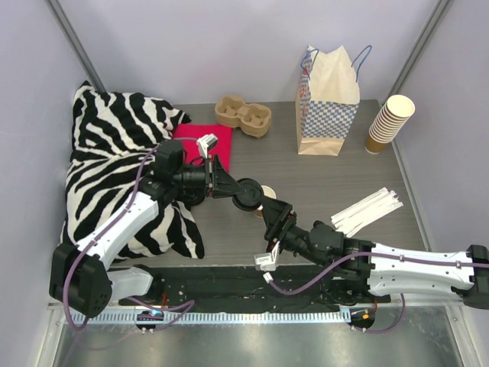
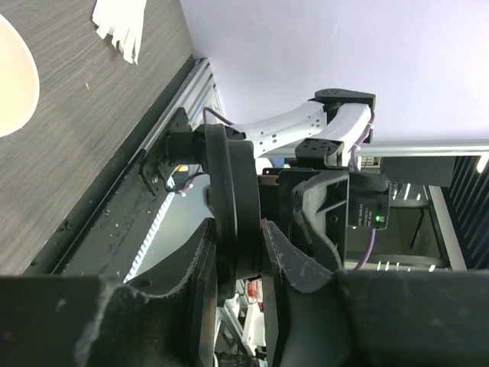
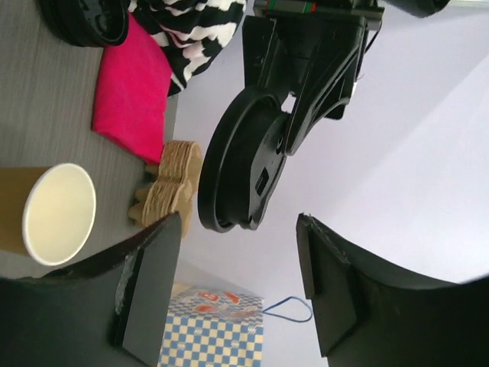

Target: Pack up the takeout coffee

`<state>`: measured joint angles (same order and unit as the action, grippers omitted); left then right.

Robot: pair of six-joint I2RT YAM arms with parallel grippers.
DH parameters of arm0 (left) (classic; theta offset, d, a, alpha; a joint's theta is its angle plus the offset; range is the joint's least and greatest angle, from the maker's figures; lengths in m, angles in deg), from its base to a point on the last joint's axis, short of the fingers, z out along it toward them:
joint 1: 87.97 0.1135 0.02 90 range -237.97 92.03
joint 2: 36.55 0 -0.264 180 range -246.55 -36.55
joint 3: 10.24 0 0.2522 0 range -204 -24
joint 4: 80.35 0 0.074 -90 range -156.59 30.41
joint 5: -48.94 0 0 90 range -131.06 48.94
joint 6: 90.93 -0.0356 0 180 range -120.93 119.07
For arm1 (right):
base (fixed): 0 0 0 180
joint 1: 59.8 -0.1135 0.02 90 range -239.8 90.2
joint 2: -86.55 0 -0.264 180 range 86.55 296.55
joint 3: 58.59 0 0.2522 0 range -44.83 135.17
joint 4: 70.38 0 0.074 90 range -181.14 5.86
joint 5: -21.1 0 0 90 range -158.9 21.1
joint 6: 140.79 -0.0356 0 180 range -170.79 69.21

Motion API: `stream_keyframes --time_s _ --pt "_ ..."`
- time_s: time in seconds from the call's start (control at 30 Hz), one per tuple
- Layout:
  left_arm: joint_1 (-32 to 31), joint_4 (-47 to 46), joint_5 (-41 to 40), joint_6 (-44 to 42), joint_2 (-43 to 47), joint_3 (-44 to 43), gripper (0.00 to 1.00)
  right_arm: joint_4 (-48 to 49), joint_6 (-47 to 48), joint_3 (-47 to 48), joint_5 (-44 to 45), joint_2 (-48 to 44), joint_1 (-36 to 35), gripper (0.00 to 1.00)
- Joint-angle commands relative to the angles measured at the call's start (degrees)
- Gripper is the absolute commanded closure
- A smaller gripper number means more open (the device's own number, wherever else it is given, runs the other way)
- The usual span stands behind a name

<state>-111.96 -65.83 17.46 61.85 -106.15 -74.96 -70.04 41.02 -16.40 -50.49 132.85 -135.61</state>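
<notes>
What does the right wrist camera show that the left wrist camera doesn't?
Only the right wrist view shows the pink cloth, the cardboard cup carrier, the checked paper bag and the zebra cushion. Only the left wrist view shows the white strips and the right arm with its white links. Both show the black lid clamped in the left gripper, and at least part of the lidless paper cup.
</notes>
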Motion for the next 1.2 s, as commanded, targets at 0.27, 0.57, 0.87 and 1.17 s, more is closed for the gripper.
stream_keyframes --time_s 0.27,0.57,0.87,1.17 --pt "0.17 -10.33 2.21 0.76 -6.51 -2.65 0.87 -33.33 -59.86 23.22 2.89 -2.54 7.58 0.15" --pt "0.17 -12.62 0.89 0.76 -7.57 -2.74 0.90 -49.71 -112.57 44.89 -30.00 13.81 34.13 0.39" --pt "0.17 -12.71 -1.74 -0.29 -7.56 -2.39 0.94 -44.87 -128.72 40.22 -40.13 16.36 41.71 0.57" --pt "0.17 -13.50 -2.18 -0.56 -8.44 -2.65 0.95 -42.40 -130.66 37.32 -40.40 18.20 41.80 0.61"
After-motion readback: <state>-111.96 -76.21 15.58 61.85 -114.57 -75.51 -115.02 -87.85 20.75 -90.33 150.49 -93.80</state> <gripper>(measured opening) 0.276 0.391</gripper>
